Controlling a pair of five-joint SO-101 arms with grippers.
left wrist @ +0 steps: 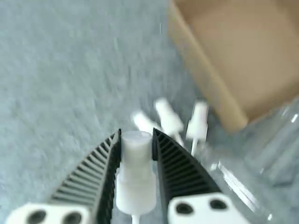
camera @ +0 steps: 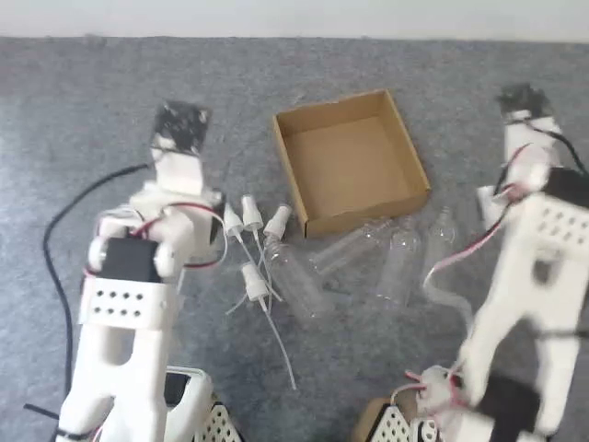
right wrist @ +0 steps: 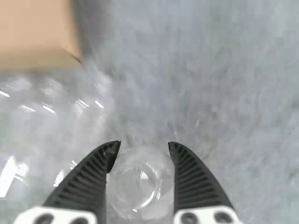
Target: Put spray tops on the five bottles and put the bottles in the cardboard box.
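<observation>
My left gripper (left wrist: pixel 135 134) is shut on a white spray top (left wrist: pixel 135 172), held above the carpet. Three more spray tops (left wrist: pixel 168 116) lie beyond it, beside the cardboard box (left wrist: pixel 224 56). My right gripper (right wrist: pixel 142 147) is shut on a clear bottle (right wrist: pixel 138 184), seen end-on between its fingers. In the high view several spray tops (camera: pixel 251 216) and several clear bottles (camera: pixel 350 247) lie in front of the open, empty cardboard box (camera: pixel 285 152). The left arm (camera: pixel 129 304) stands to their left, the right arm (camera: pixel 525 285) to their right.
Grey carpet (camera: pixel 92 110) covers the table. A black cable (camera: pixel 64 221) runs along the left arm. The thin tubes of the spray tops (camera: pixel 276 331) trail toward the front edge. More clear bottles (right wrist: pixel 42 121) lie close to my right gripper.
</observation>
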